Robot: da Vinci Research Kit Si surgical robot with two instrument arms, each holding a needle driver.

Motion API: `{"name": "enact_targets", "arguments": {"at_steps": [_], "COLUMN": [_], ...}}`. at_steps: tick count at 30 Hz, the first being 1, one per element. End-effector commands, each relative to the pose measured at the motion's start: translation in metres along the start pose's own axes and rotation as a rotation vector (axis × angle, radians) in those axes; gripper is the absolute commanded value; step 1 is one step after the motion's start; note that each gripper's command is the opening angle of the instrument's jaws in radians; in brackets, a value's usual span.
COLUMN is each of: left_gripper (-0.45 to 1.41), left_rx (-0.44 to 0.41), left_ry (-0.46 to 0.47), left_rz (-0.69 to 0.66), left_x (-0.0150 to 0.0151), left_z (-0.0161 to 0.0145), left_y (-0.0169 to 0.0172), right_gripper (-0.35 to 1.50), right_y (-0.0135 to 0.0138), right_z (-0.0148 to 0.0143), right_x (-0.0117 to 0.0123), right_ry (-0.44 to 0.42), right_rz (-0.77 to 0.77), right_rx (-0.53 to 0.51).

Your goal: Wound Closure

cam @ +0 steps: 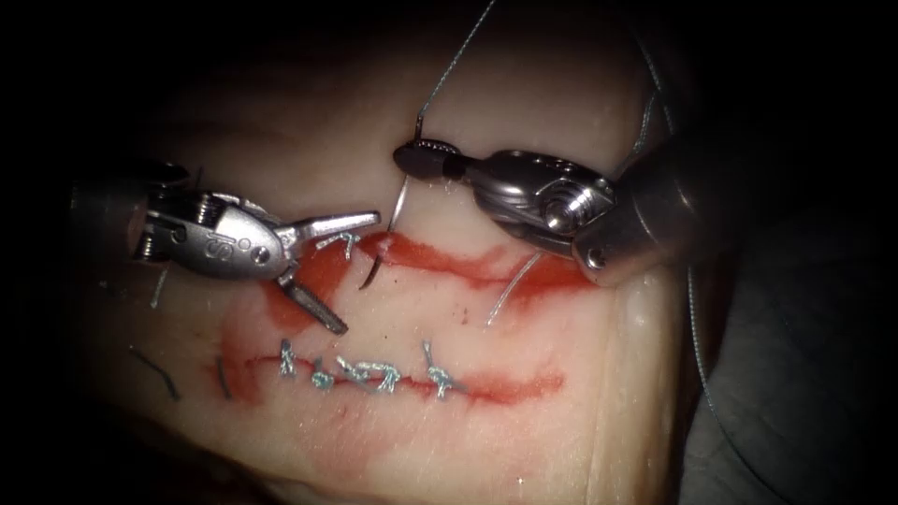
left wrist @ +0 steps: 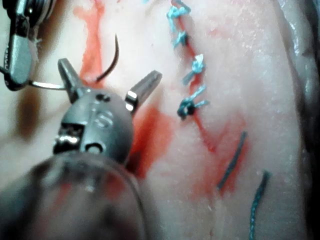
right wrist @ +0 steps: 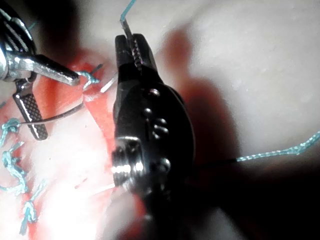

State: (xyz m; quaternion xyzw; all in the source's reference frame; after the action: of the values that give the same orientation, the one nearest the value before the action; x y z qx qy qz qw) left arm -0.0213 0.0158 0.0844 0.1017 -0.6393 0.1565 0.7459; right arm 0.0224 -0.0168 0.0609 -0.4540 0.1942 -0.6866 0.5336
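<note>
Two tools work over the tissue [cam: 524,122]. The right tool [cam: 423,157] has its jaws closed on the needle [cam: 385,238] at its tail end, where the thread [cam: 454,65] joins. From those jaws the needle curves down to the upper cut [cam: 468,266], and has passed through the tissue there, its point clear on the lower side. The left tool [cam: 341,271], just left of the needle, has its jaws spread wide and holds nothing, one jaw above the cut and one below.

The needle could twist in so rearward a grip if pushed against the tissue, and the open left jaw close by could snag the first stitch [cam: 339,243]. The slack thread could catch on the right tool.

Counted: two cuts, one needle, about five knots on the lower cut [cam: 524,385], and at least two loose thread ends [cam: 154,369].
</note>
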Motion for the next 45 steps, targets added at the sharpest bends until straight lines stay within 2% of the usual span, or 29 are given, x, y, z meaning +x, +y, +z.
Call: {"name": "enact_targets", "arguments": {"at_steps": [1, 5, 8, 10, 13, 16, 19, 20, 22, 24, 25, 28, 31, 35, 37, 38, 39, 43, 45], "left_gripper": [0.76, 0.52, 0.12, 0.0, -0.42, -0.45, -0.45, -0.45, -0.45, -0.45, -0.45, -0.45, -0.45, -0.45, -0.45, -0.45, -0.45, -0.45, -0.45], "left_rx": [0.001, 0.007, 0.0, -0.005, 0.003, 0.015, 0.047, 0.051, 0.063, 0.064, 0.033, 0.015, -0.005, -0.066, -0.078, -0.077, -0.077, -0.105, -0.117], "left_ry": [0.001, 0.004, -0.013, -0.023, -0.031, -0.045, -0.069, -0.083, -0.116, -0.149, -0.186, -0.214, -0.288, -0.485, -0.572, -0.656, -0.656, -0.765, -0.835], "left_rz": [0.004, 0.013, 0.021, 0.023, 0.025, -0.008, -0.21, -0.249, -0.372, -0.419, -0.548, -0.573, -0.761, -1.126, -1.307, -1.531, -1.531, -1.81, -1.886], "left_x": [0.0007, 0.0015, 0.0017, 0.0018, 0.0017, 0.0013, 0.0012, 0.0012, 0.0014, 0.0016, 0.0017, 0.0016, 0.0012, 0.0006, 0.0001, -0.0007, -0.0007, -0.0025, -0.0033], "left_z": [0.0006, 0.0011, 0.0014, 0.0017, 0.0019, 0.0021, 0.0021, 0.0021, 0.002, 0.0019, 0.0016, 0.0013, 0.0009, 0.0001, -0.0006, -0.0017, -0.0017, -0.0045, -0.0062], "left_y": [0.0002, 0.0001, -0.0001, 0.0, 0.0001, -0.0001, -0.0001, -0.0001, 0.0, 0.0, 0.0001, 0.0002, 0.0005, 0.0011, 0.0015, 0.0023, 0.0023, 0.0037, 0.0043], "right_gripper": [-0.35, -0.35, -0.35, -0.35, -0.35, -0.35, -0.35, 0.12, 0.79, 1.23, 1.29, 1.33, 1.34, 1.33, 1.33, 1.34, 1.34, 1.26, 1.24], "right_y": [0.0004, 0.0005, 0.0005, 0.0005, 0.0005, 0.0005, 0.0007, 0.0008, 0.0011, 0.0014, 0.0016, 0.0016, 0.0017, 0.0023, 0.0028, 0.0033, 0.0033, 0.0045, 0.005], "right_z": [0.001, 0.0011, 0.0011, 0.0011, 0.0011, 0.0011, 0.001, 0.001, 0.001, 0.0009, 0.0008, 0.0008, 0.0005, -0.0001, -0.0005, -0.0008, -0.0008, -0.001, -0.0009], "right_x": [0.0, 0.0, 0.0, 0.0, 0.0, 0.0, 0.0001, 0.0, 0.0, 0.0, -0.0002, -0.0006, -0.0015, -0.003, -0.0035, -0.0037, -0.0037, -0.0033, -0.0029], "right_ry": [-0.003, -0.004, -0.003, -0.005, -0.005, -0.007, -0.012, -0.017, -0.029, -0.031, -0.041, -0.068, -0.09, -0.087, -0.085, -0.085, -0.085, -0.103, -0.111], "right_rz": [0.0, 0.011, 0.017, 0.022, 0.028, 0.028, 0.016, -0.024, -0.074, -0.179, -0.283, -0.354, -0.522, -0.545, -0.535, -0.535, -0.535, -0.3, -0.236], "right_rx": [-0.009, -0.013, -0.016, -0.018, -0.018, -0.02, -0.022, -0.012, 0.002, 0.001, 0.001, 0.05, 0.104, 0.112, 0.108, 0.106, 0.106, 0.112, 0.115]}}
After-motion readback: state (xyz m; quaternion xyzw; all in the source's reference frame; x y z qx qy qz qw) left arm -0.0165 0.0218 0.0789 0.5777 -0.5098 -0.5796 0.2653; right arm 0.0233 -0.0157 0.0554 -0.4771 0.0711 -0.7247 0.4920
